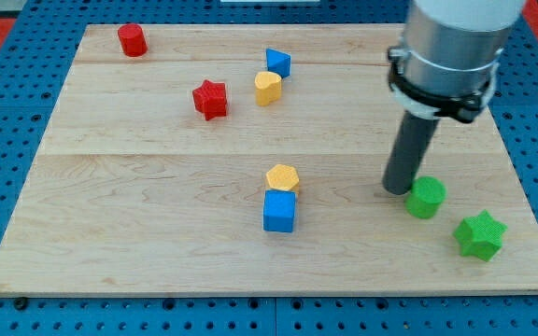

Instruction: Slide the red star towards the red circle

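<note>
- Camera view: my tip [397,191] sits on the wooden board [157,233], just left of the green circle [426,197], gripping nothing.
- red star [210,99] upper left of centre, well apart from my tip.
- red circle [132,40] near the top-left corner.

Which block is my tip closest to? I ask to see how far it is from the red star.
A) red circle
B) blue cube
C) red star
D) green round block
D: my tip rests just to the view's left of the green round block, far from the red star toward the view's upper left.
</note>
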